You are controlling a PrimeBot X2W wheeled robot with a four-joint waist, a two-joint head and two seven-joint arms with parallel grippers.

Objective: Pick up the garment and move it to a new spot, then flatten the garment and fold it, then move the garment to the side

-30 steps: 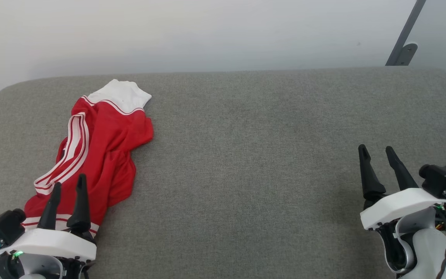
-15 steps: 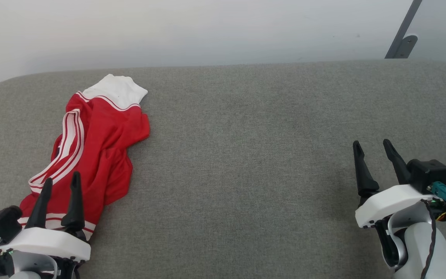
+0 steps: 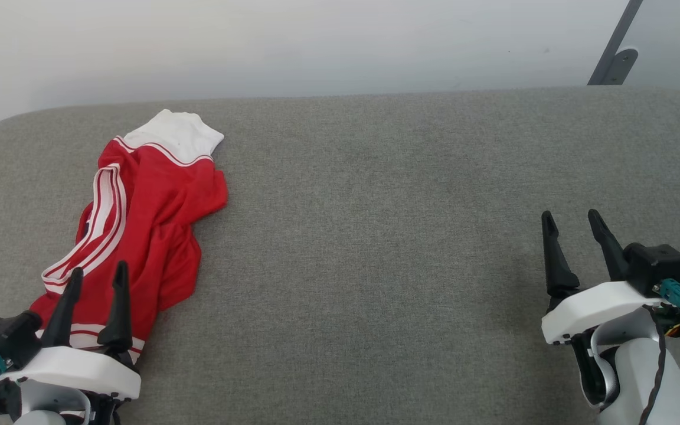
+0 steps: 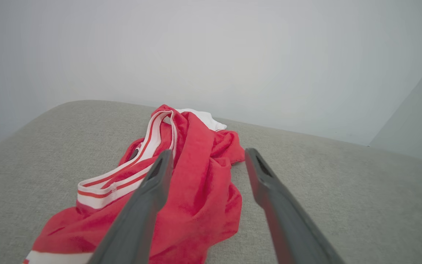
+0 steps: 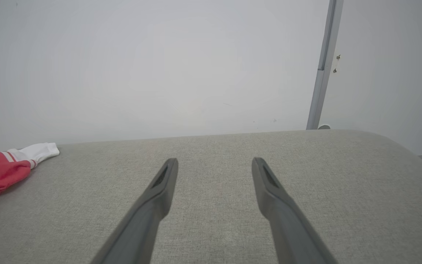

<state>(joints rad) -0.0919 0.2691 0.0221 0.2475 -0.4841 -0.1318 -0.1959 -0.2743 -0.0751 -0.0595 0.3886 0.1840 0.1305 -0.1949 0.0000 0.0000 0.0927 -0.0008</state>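
Garment (image 3: pixel 151 200) lies bunched — left gripper (image 3: pixel 98 269) over it, right gripper (image 3: pixel 569 214) apart, both wide-open.

A bench (image 3: pixel 375 236) padded in grey woven fabric, far corners rounded, meets a plain white wall (image 3: pixel 316 41). A slanted grey metal post (image 3: pixel 622 41) rises behind its far right corner.

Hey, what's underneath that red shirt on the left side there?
The garment lies crumpled straight on the grey padded surface, which shows all around its edges. Whether anything else sits beneath the bunched folds cannot be seen, because the fabric covers that patch.
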